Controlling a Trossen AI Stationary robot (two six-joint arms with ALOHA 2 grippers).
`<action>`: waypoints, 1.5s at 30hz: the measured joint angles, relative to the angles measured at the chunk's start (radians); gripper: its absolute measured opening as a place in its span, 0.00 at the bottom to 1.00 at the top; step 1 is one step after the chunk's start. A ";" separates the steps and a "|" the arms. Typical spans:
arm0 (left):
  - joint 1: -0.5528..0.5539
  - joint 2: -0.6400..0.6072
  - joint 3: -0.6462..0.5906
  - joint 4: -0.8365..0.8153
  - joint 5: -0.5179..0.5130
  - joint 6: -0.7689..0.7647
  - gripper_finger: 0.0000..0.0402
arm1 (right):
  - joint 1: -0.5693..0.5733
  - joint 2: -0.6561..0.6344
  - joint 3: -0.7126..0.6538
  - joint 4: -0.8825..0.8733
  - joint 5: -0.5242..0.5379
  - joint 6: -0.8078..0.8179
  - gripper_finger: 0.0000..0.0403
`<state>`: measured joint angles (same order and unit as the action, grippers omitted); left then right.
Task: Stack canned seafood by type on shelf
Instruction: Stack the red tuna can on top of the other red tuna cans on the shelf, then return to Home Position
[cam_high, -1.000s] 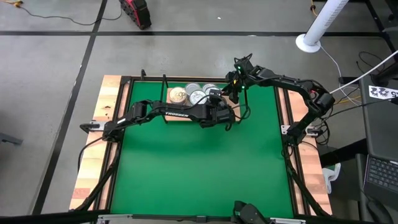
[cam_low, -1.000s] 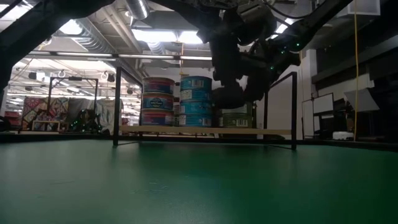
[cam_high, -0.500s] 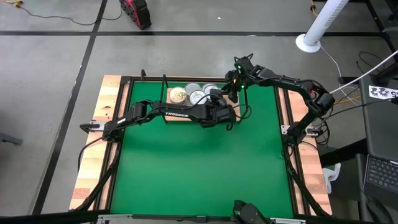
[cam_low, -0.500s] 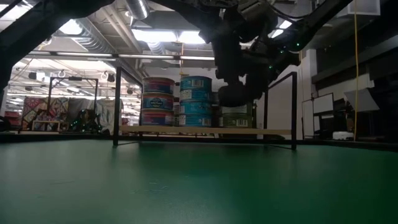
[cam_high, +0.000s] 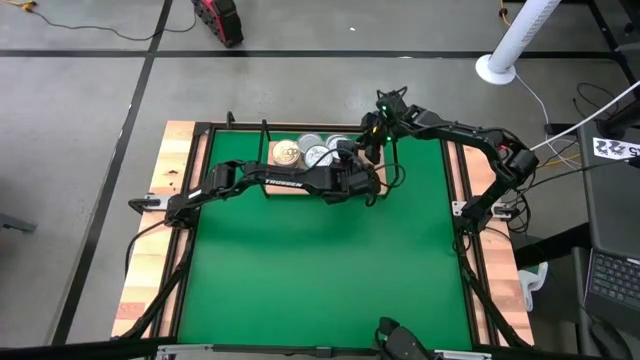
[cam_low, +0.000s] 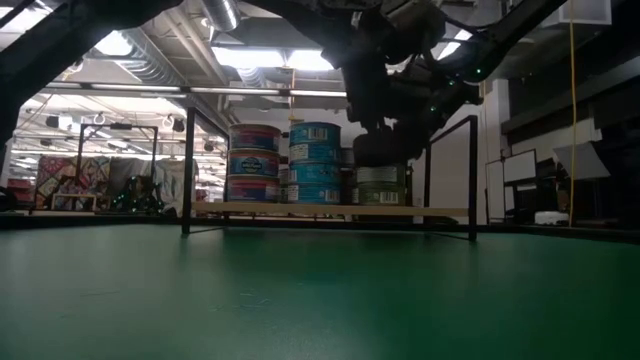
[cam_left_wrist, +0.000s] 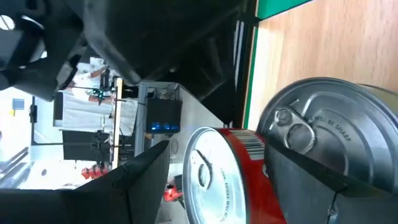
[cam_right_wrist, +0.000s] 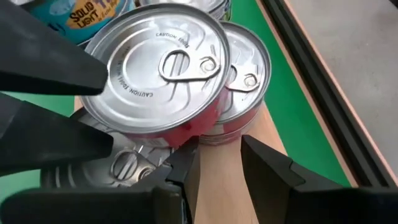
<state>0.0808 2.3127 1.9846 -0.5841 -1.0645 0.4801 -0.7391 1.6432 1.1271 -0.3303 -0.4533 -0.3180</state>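
**Both grippers crowd the tins at the shelf's right end**

Up close, the writing is sparse but legible: "CAUTION" is stamped along the rim of the silvery pull-tab lid on the red-sided tin (cam_right_wrist: 158, 68), "SOLID LIGHT" shows on a teal tin's label (cam_right_wrist: 93, 15) beside it, and "TROSSEN" runs along the left arm's forearm (cam_high: 283, 183).

The tins stand in short stacks on the shelf (cam_low: 330, 211), a pale wood board framed by thin black wire uprights at the far edge of the green mat (cam_high: 330, 270). From table height a red-labelled stack (cam_low: 254, 163), a teal stack (cam_low: 315, 160) and a lower greenish-brown one (cam_low: 380, 185) stand side by side.

The left gripper (cam_high: 368, 180) hovers at the shelf's right end, its fingers spread wide with nothing between them, a round ribbed lid (cam_left_wrist: 323, 140) right before it. The right gripper (cam_right_wrist: 217, 158) sits just beside the red tin, its fingers narrowly apart over bare wood and holding nothing.
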 joint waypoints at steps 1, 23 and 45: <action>0.001 0.000 0.000 -0.002 0.000 0.000 0.65 | 0.000 0.000 0.000 0.002 0.001 0.000 0.29; 0.080 0.000 0.000 0.001 -0.010 -0.003 0.65 | -0.001 0.000 0.000 0.043 0.009 0.026 0.29; 0.045 -0.001 0.001 0.073 0.003 0.101 0.65 | 0.000 -0.001 0.000 0.042 0.035 0.026 0.29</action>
<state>0.1254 2.3119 1.9854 -0.5110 -1.0613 0.5806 -0.7391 1.6427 1.1267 -0.2882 -0.4181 -0.2924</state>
